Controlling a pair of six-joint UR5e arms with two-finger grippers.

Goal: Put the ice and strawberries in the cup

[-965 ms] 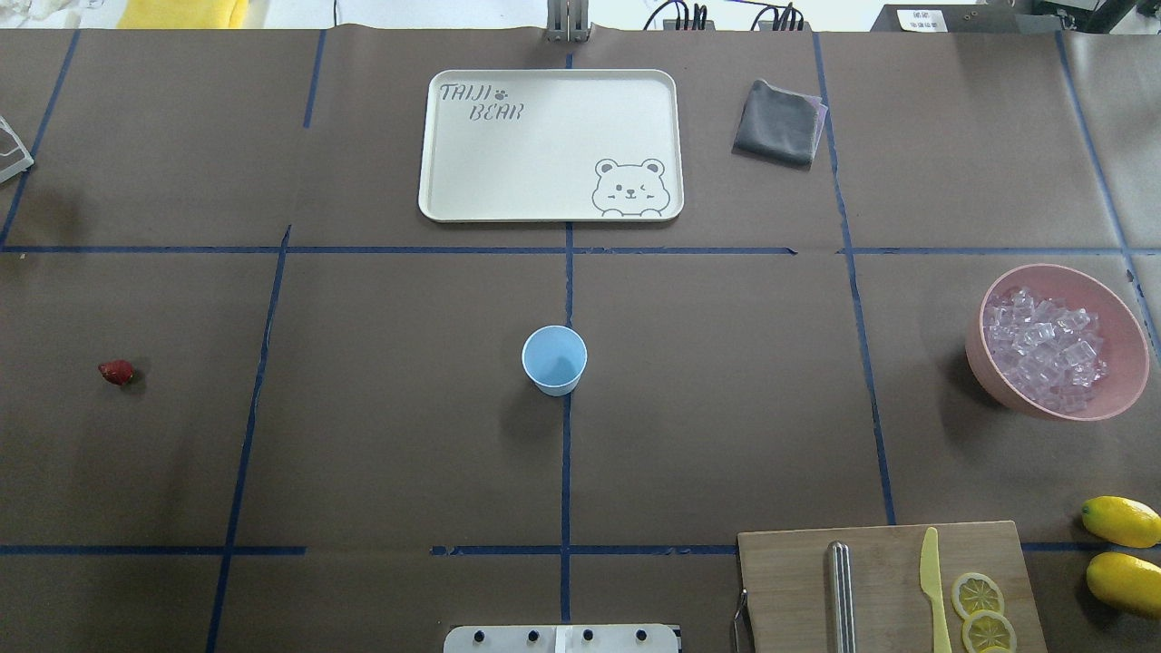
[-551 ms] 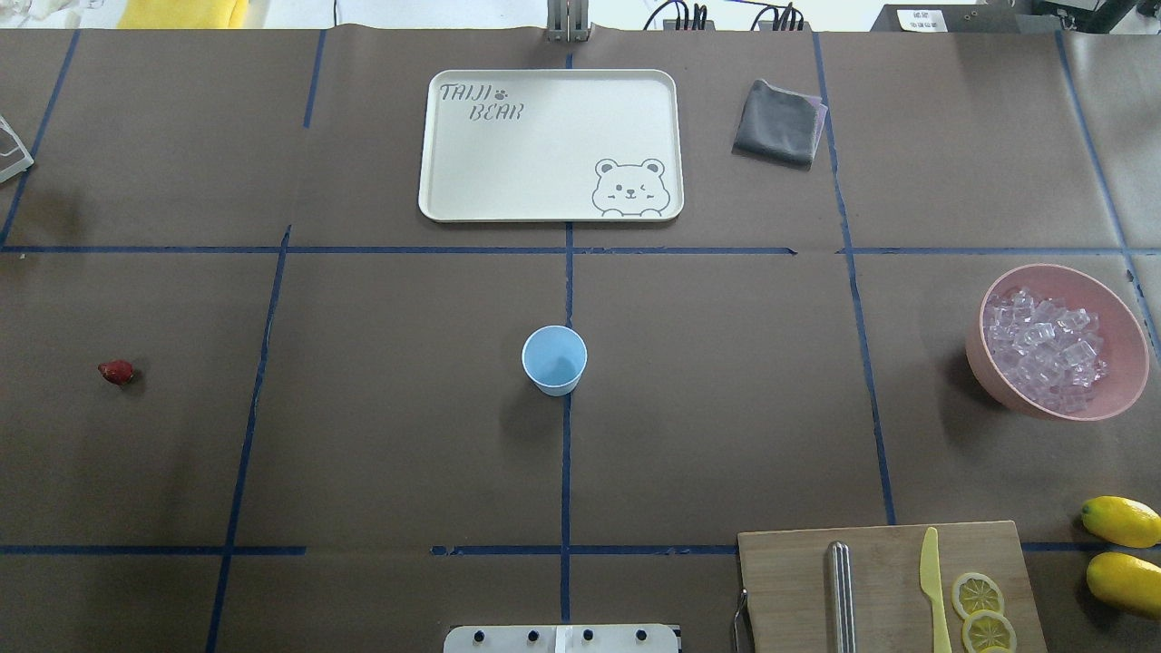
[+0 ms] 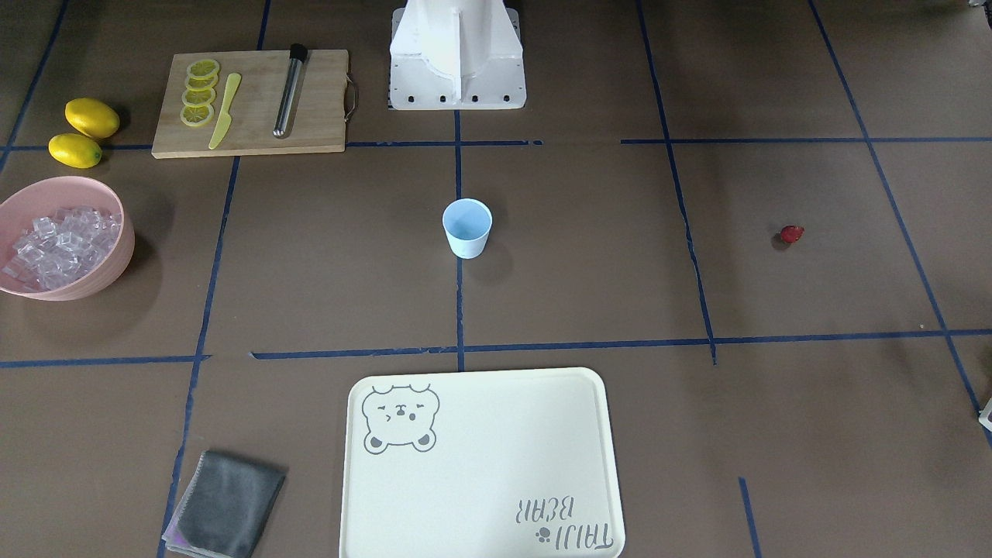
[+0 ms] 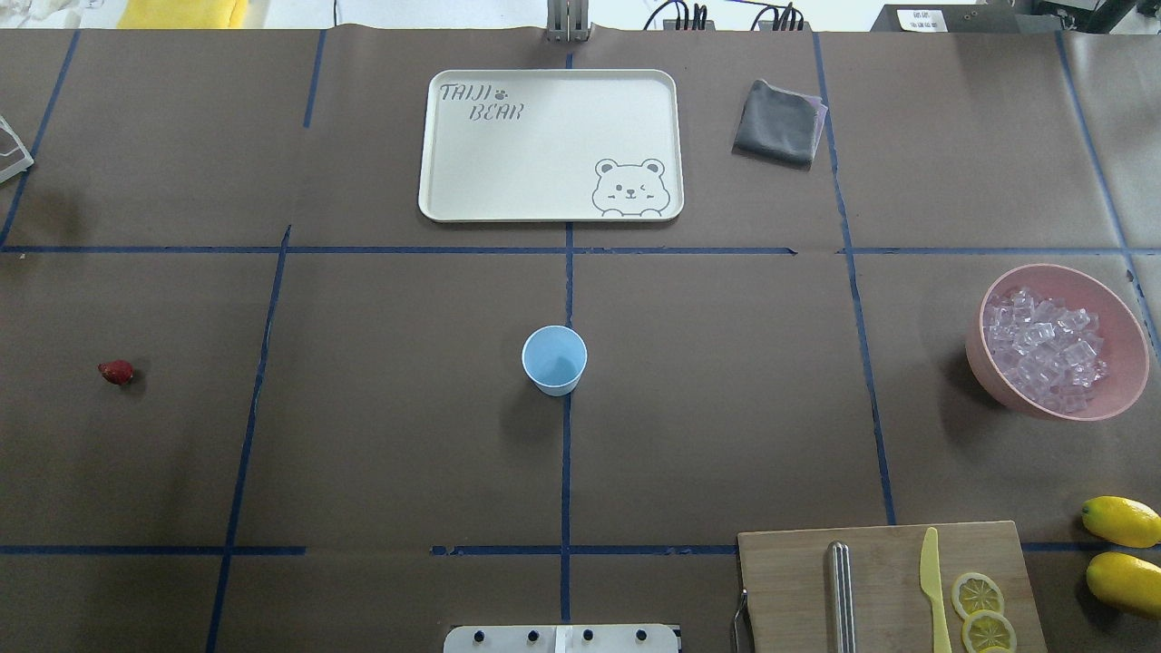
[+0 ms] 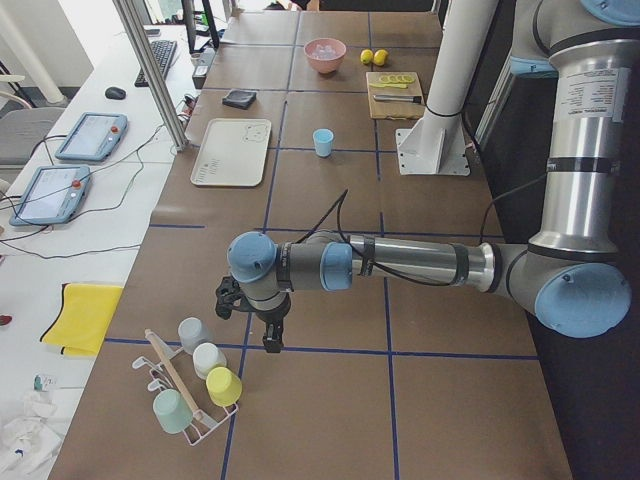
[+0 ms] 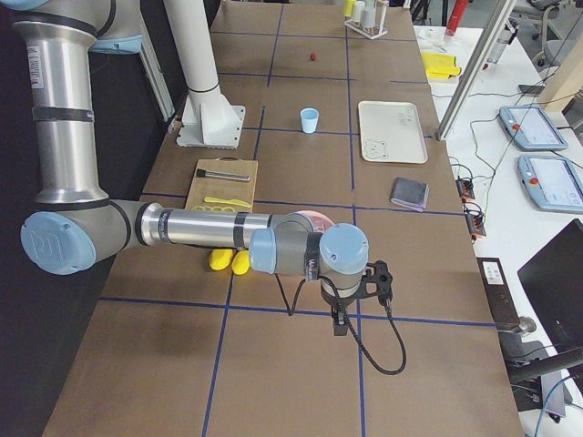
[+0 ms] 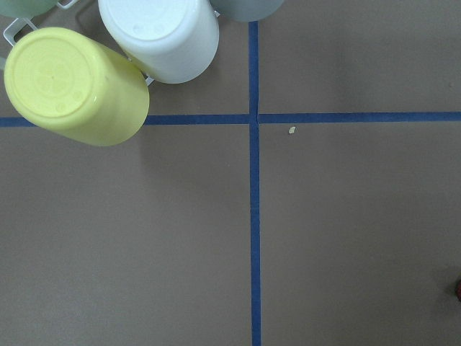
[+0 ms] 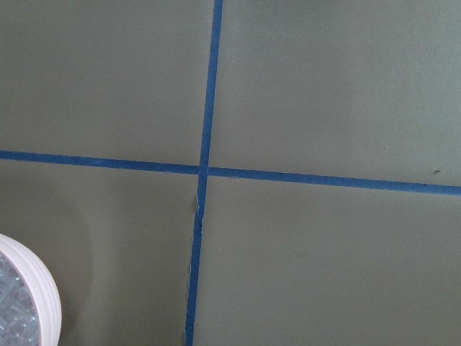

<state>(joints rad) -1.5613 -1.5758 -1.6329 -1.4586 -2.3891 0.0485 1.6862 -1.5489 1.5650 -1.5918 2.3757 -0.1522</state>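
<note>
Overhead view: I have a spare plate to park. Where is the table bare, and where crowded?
Bare: the stretches between strawberry and cup, and between cup and pink bowl; also left of the tray. Crowded: the near right corner, where cutting board and lemons sit close by the bowl.

cup (image 4: 554, 361): smooth plastic | board (image 4: 789, 580): wood | cloth (image 4: 777, 122): grey fabric | table cover (image 4: 726, 408): matt brown paper
</note>
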